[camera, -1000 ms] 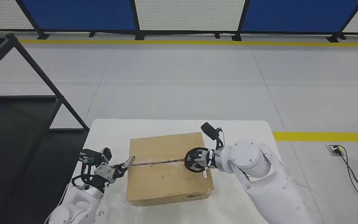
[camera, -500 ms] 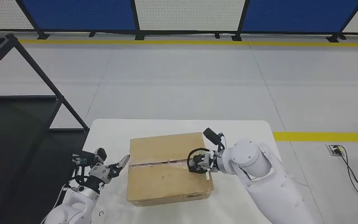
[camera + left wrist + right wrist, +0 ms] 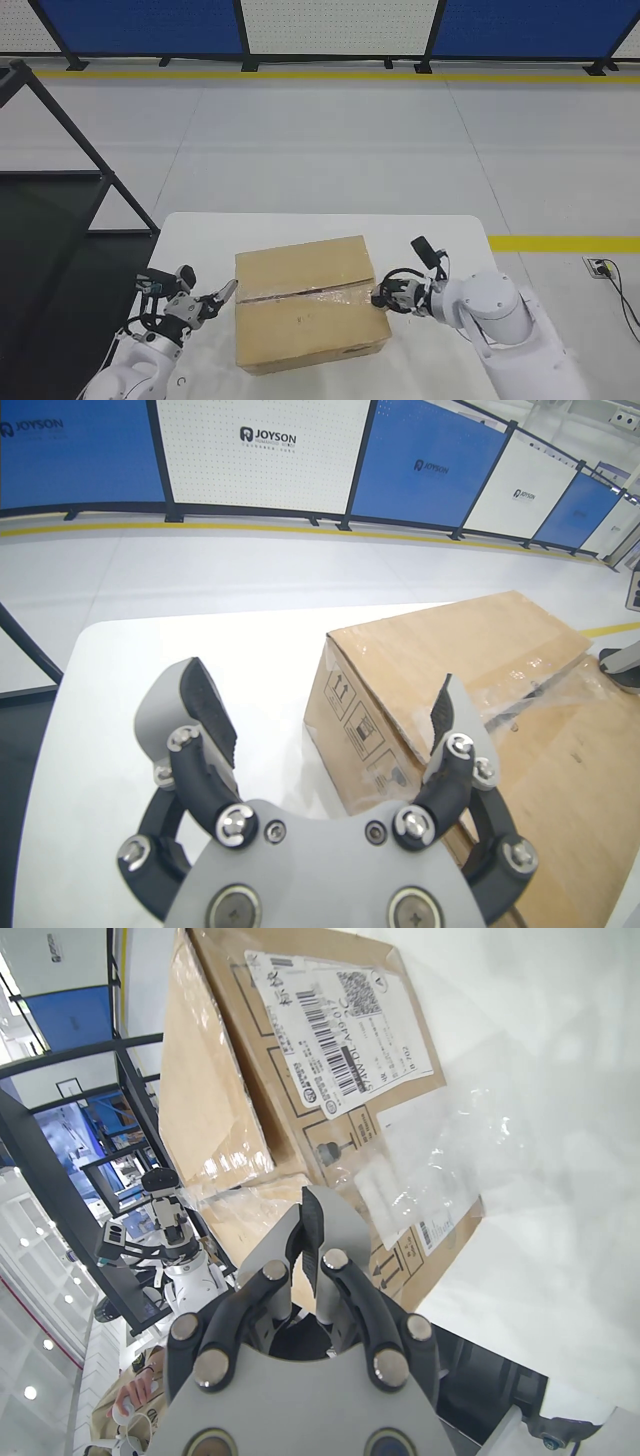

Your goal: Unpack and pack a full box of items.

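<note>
A closed brown cardboard box (image 3: 308,300) lies in the middle of the white table (image 3: 200,240). Crinkled clear tape (image 3: 320,291) runs along its top seam (image 3: 525,695). My right gripper (image 3: 383,297) sits just off the box's right end at seam height. Its fingers (image 3: 310,1208) are shut on the loose end of the clear tape (image 3: 430,1163), which hangs over the labelled end face. My left gripper (image 3: 222,295) is at the box's left end and open (image 3: 320,672), one finger (image 3: 445,710) over the top edge and the other over the table. It holds nothing.
A black metal frame (image 3: 60,150) stands beyond the table's left side. Bare table shows behind the box and to its left (image 3: 175,640). The table's front edge lies close below the box. Blue and white partition panels (image 3: 340,25) line the far floor.
My right gripper moved from the seam on top of the box out past its right end, drawing the tape along. The box shifted slightly right. The left gripper barely moved.
</note>
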Robot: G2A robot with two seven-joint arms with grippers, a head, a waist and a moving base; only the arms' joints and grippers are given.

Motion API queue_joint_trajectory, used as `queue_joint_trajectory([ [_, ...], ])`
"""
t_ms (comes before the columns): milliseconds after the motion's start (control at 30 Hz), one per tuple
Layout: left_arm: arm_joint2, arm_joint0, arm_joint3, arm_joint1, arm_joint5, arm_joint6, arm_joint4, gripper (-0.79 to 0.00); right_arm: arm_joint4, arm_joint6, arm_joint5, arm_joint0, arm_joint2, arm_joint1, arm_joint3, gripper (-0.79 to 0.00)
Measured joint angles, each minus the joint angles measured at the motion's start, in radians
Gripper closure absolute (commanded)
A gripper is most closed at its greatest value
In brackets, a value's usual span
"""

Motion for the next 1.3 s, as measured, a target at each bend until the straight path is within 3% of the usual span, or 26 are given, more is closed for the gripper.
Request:
queue_joint_trajectory([
  [400,0.013,0.006,-0.003,-0.002,0.005,-0.004,0.012,-0.785,0.082,-0.187,-0.025,-0.097,0.082,0.007,-0.079,0.000],
  [1300,0.013,0.004,0.001,-0.003,-0.007,-0.008,0.009,-0.785,0.072,-0.136,0.030,0.036,-0.070,0.012,0.091,0.000],
])
